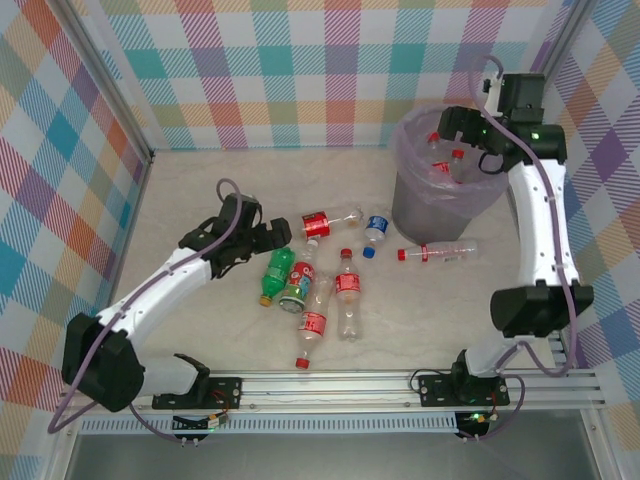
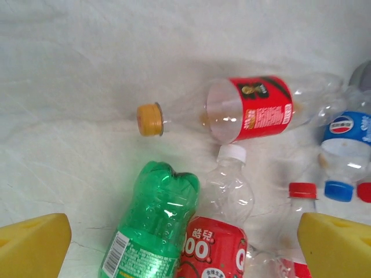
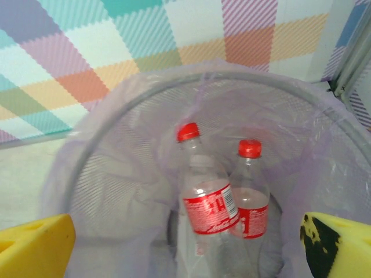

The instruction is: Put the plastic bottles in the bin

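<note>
At the left of the desk [image 1: 190,180], the left tool [image 1: 266,238] is held low over the loose bottles. Its yellow pads [image 2: 32,246] are spread wide and nothing is pinched between them.

Seven bottles are counted lying on the desk in the top view:
- The green bottle [image 1: 275,270] lies just beside the tool.
- A white-capped bottle [image 1: 300,284] is touching it.
- A red-labelled bottle [image 1: 322,222] lies behind them.
- Two red-capped bottles [image 1: 347,292] lie side by side nearer the arm bases.
- A blue-labelled bottle [image 1: 375,230] lies further right.
- One lone bottle [image 1: 438,252] lies just beside the foot of the bin [image 1: 440,205], its red cap turned leftward.

From the left wrist, detail is given that the top view leaves unclear. A yellow cap [image 2: 149,119] is seen on the red-labelled bottle, and a blue cap [image 2: 338,190] on the blue-labelled one.

The bin is a grey bucket lined with a lilac bag [image 3: 324,145]. Three bottles are held in it, and in the top view two of them show as small red-capped shapes. From the right wrist they are seen standing roughly upright and touching. One is a nearer bottle [image 3: 206,211], clear-topped and red-labelled, and the other two are farther bottles [image 3: 250,202], both red-capped.

The right tool [image 1: 452,124] is held above the bin's mouth. Its yellow fingers [image 3: 35,243] are spread apart and empty, and the right-hand pad is smudged black.
</note>
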Controlling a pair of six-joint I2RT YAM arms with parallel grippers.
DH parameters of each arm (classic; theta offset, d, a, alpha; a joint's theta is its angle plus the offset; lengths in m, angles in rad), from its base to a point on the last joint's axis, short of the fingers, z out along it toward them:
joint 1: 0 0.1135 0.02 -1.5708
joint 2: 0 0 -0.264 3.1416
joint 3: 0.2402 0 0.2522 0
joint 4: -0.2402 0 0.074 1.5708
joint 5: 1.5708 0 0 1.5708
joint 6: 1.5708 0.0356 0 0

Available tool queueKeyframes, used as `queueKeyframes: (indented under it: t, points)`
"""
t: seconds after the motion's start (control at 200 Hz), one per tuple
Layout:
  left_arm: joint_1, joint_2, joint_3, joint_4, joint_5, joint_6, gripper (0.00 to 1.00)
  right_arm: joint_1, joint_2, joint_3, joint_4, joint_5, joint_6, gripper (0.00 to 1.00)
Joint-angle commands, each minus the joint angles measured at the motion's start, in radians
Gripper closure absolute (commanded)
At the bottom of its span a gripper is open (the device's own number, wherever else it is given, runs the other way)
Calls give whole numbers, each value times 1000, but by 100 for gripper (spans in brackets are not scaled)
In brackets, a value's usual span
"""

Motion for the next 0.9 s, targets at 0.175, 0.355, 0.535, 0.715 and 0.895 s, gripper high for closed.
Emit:
queueKeyframes:
  t: [0.175, 0.355, 0.535, 0.715, 0.895]
  points:
    - [11, -101, -102, -146, 71, 24, 2, 66, -220, -196, 21, -224, 85, 1]
    - [8, -98, -169, -159, 146, 18, 3, 80, -387, -452, 113, -401, 174, 1]
    - [6, -46, -253, -39, 184, -7, 5, 81, -463, -614, 132, -473, 238, 2]
    - [6, 36, -271, 42, 147, -10, 10, 87, -475, -670, 168, -530, 284, 9]
    - [5, 83, -307, 107, 151, -11, 14, 87, -469, -660, 137, -500, 272, 9]
